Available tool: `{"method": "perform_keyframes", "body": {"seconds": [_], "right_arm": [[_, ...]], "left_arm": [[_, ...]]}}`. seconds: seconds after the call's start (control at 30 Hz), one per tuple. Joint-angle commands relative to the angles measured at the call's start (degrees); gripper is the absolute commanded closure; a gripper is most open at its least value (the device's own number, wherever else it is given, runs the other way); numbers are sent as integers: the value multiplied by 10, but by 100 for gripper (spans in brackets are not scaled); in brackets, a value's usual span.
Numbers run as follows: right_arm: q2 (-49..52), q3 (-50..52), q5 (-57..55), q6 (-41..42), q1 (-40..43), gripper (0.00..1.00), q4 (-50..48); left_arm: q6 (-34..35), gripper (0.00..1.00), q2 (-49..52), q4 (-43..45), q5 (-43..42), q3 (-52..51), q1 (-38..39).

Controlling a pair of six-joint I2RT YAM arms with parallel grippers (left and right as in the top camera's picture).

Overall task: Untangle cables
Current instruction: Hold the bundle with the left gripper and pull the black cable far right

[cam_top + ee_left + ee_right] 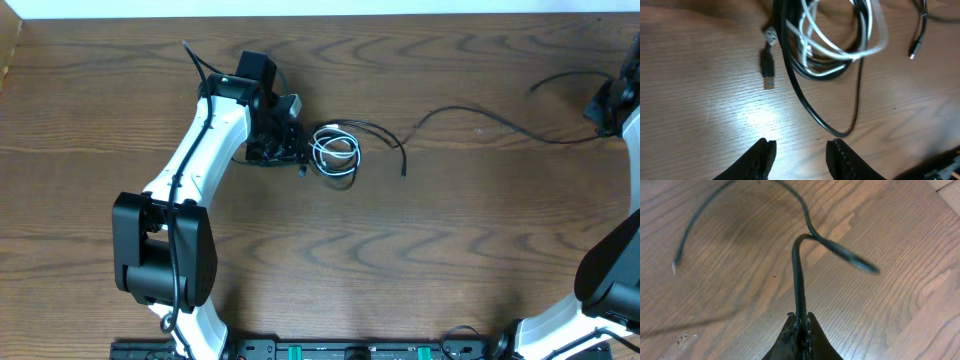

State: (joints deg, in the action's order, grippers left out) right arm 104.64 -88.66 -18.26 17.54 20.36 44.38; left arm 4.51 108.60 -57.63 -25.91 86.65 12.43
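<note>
Pinching a long black cable (pixel 798 280) at the far right, the right gripper (pixel 801 317) is clamped tight. Left gripper (pixel 801 147) is spread partway, empty, just beside the white-and-black tangle (pixel 335 150), centre-left.

My left arm (pixel 200 140), white-shelled with black joints, reaches from the lower left of the overhead frame toward upper centre-left. My left gripper (pixel 800 150), black and two-fingered, points down, jaws parted, nothing between them. My right gripper (pixel 800 327), at the upper right edge, pinches a thin black cord (pixel 797 280). My right arm (pixel 612 272) is mostly cropped, so I can't quite tell its pose.
</note>
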Motion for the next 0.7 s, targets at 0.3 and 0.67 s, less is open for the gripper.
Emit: {"method": "perform_keyframes", "body": {"seconds": [0.3, 0.67], "right_arm": [[4, -4, 76, 0, 3, 96, 26], [4, -4, 187, -35, 2, 19, 81]], "left_arm": [[22, 49, 1, 3, 26, -10, -1], [147, 43, 1, 89, 26, -10, 5]]}}
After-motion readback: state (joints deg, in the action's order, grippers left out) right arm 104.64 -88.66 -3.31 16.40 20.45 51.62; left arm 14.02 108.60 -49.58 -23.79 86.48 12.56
